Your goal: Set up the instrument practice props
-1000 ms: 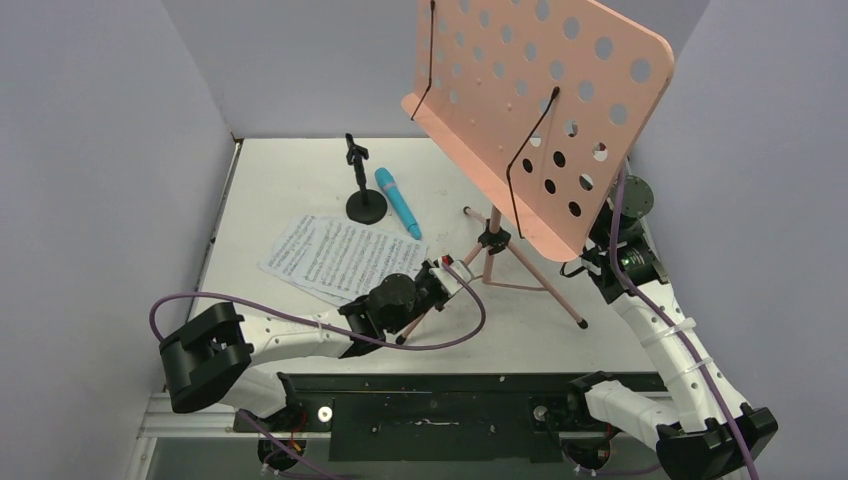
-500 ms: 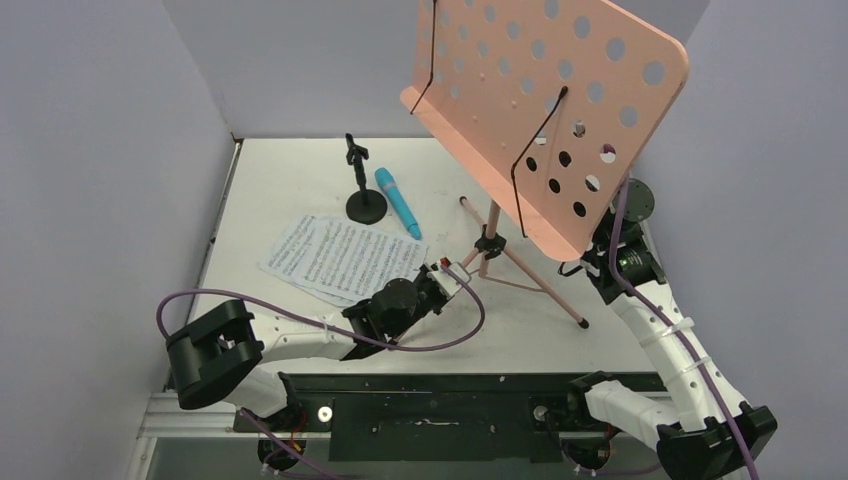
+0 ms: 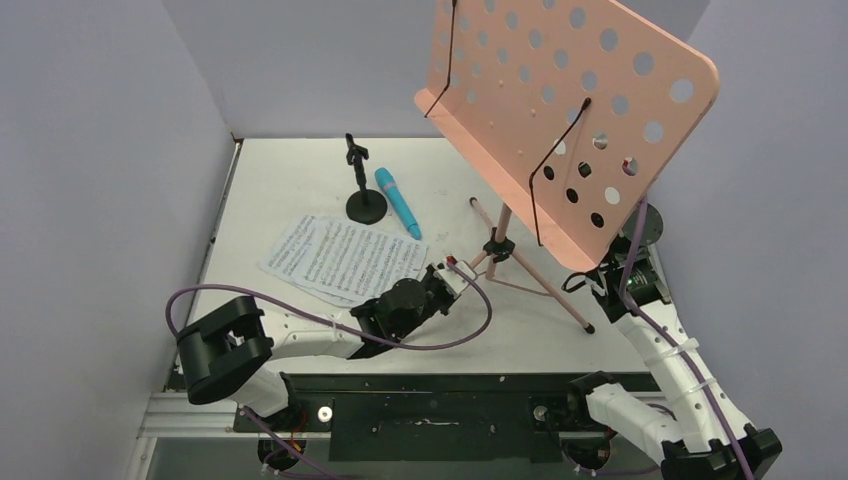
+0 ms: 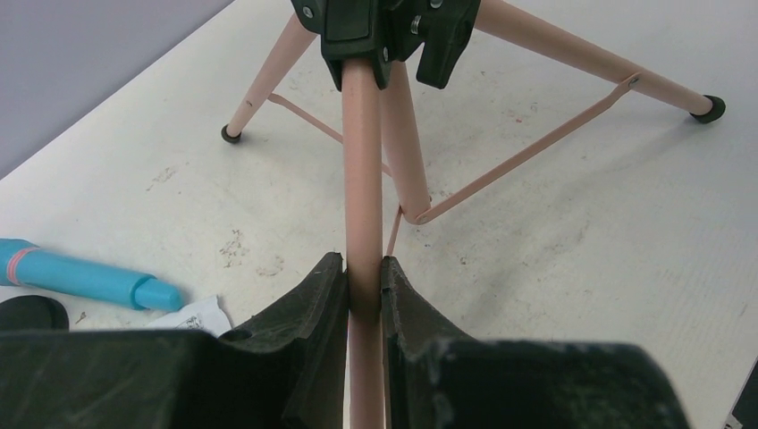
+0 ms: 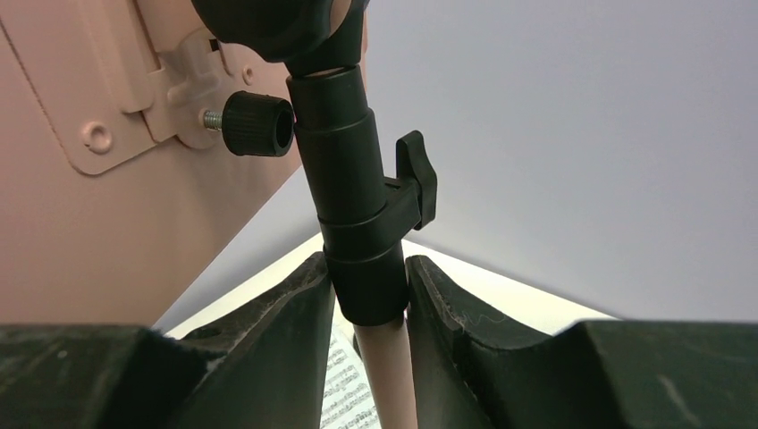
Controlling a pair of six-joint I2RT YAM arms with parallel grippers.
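Note:
The pink perforated music stand (image 3: 570, 110) stands at the right of the table, its desk tilted and high in the top view. My left gripper (image 3: 455, 270) is shut on one pink tripod leg (image 4: 362, 179). In the left wrist view the other two feet (image 4: 231, 136) rest on the table. My right gripper (image 5: 368, 273) is shut on the black collar (image 5: 353, 206) of the stand's post. The desk hides it in the top view. The white sheet-music pages (image 3: 340, 258) lie flat at centre left. The blue microphone (image 3: 398, 201) lies beside the black round-based mic stand (image 3: 364, 205).
Grey walls close in the table (image 3: 290, 180) on the left, back and right. A purple cable (image 3: 470, 325) loops from my left arm near the front edge. The stand's right foot (image 3: 585, 326) sits close to my right arm (image 3: 660, 350).
The music stand's desk has shifted right and slightly down over the last second. My right wrist moved right with it. My left gripper hardly moved, still on the leg.

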